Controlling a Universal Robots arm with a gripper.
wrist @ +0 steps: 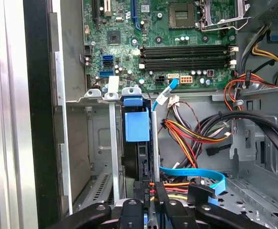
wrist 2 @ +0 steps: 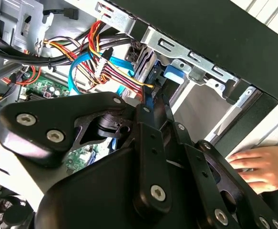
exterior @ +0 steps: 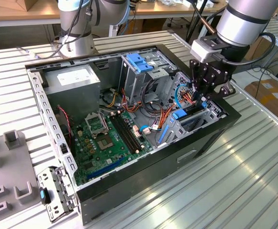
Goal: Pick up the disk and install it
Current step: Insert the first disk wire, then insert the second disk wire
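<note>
- The table (exterior: 253,181) is ribbed sheet metal, bright and slippery-looking; the case stands on it.
- The case (exterior: 143,181) is an open black steel box with thin, sharp-looking folded edges.
- The arm (exterior: 248,19) is a smooth grey tube that reaches in from 1 o'clock in the exterior view.
- The board (exterior: 105,138) is flat and green, studded with slots and small parts; it lies at the case's 8 o'clock.
- The bay (exterior: 196,119) is a grey stamped-metal rack with thin upright rails, at 3 o'clock from the board in the exterior view.
- The gripper (wrist: 147,202) is black, with bolted linkage plates. It hangs over the bay, and its fingers are part open at the disk's near end.
- The disk (wrist: 138,157) stands on edge in a bay slot between 2 rails, a dark, hard slab. The 2 carrier tabs (wrist: 137,126) at its far end are smooth blue plastic.
- My judgement of how to do this well:
  - keep the disk parallel to the rails, since a slight tilt would jam the carrier against the thin metal;
  - press straight along the slot, gently, and keep the grip square, because the slab's faces are slick.
- A person's hand (wrist 2: 260,167) rests flat just outside the case wall, near the gripper.
- The cables (wrist: 186,133) are soft red, orange, yellow and black bundles, and a flat blue ribbon (wrist: 196,174) lies just beside the slot; they could snag.
</note>
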